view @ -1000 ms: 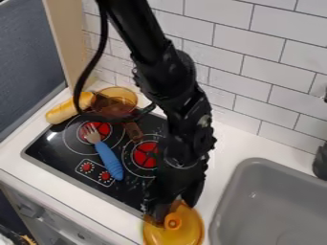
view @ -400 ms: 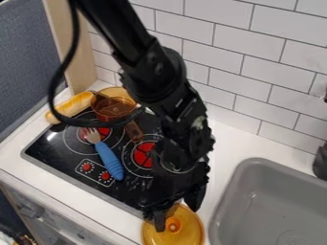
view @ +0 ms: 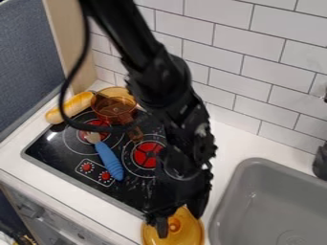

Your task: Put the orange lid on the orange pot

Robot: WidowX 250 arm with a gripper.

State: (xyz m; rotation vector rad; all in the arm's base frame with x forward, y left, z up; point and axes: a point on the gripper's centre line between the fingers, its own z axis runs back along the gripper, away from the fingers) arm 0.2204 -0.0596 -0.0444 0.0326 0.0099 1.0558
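Where the white counter (view: 228, 143) runs between the stove (view: 71, 148) and the sink (view: 252, 162), toward its front edge, the gripper (view: 179, 225) hangs over the orange lid (view: 188, 237). Its two fingers are apart: one comes down on the left of the picture, over the lid just beside the knob (view: 173, 224), the other at the lid's right side, so the knob shows between them. Whether either finger touches the lid, I cannot tell. The lid lies knob up, just off the stove's front right corner, beside the sink, and is partly hidden by the gripper.

Well apart from it, the orange pot (view: 113, 111) stands upright at the stove's back left corner, its handle (view: 135, 133) pointing in over the stove. Behind the pot, and partly hidden by it, shows a yellowish clear rim (view: 118, 90). Beside the pot, along the stove's left edge, lies a yellow roll (view: 67, 107). A fork (view: 108, 158) lies on the stove, tines toward the back left burner (view: 97, 129), its blue handle reaching toward the front edge, close to the two red dials. White tiles (view: 246, 72) line the wall behind the counter.
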